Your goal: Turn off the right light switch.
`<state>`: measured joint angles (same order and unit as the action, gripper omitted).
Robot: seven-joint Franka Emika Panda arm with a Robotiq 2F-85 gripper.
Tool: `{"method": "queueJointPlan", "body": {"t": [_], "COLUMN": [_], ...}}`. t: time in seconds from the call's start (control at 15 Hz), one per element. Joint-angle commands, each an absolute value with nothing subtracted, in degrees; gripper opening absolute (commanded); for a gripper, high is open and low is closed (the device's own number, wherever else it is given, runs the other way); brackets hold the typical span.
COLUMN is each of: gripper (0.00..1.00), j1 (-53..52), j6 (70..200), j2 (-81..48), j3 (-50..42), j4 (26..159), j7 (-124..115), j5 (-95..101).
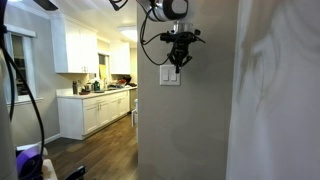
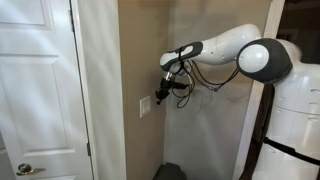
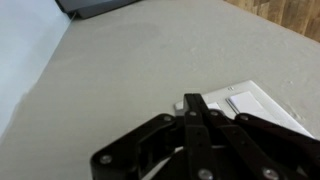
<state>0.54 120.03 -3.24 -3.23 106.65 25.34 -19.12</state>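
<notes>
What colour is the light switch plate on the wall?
White. The switch plate shows best in the first exterior view, against the grey-beige wall.

This is a home. Past the corner of the plain beige wall (image 1: 190, 130), in an exterior view, a kitchen opens with white upper cabinets (image 1: 75, 45), white base cabinets (image 1: 95, 112) under a cluttered countertop (image 1: 95, 91), a lit ceiling lamp (image 1: 128, 35) and a dark wood-plank floor (image 1: 100, 150). Just beside the wall's corner, in an exterior view, stands a white panelled interior door (image 2: 35, 80) with a metal knob (image 2: 27, 169), and a white household switch plate (image 2: 147, 105) is set into the wall itself.
</notes>
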Motion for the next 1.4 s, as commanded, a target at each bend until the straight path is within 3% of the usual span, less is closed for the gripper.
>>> {"method": "queueJointPlan", "body": {"t": [0.0, 0.67, 1.33], "gripper": [0.0, 0.0, 0.0], "j1": [1.07, 1.91, 1.87], "j6": [124.73, 132.53, 129.63], "j2": [-4.54, -3.73, -3.3], "j3": [-1.69, -0.11, 0.32], "j4": [106.85, 110.87, 113.77], "j7": [29.15, 35.75, 37.9], "j5": [-19.3, -26.16, -27.96]}}
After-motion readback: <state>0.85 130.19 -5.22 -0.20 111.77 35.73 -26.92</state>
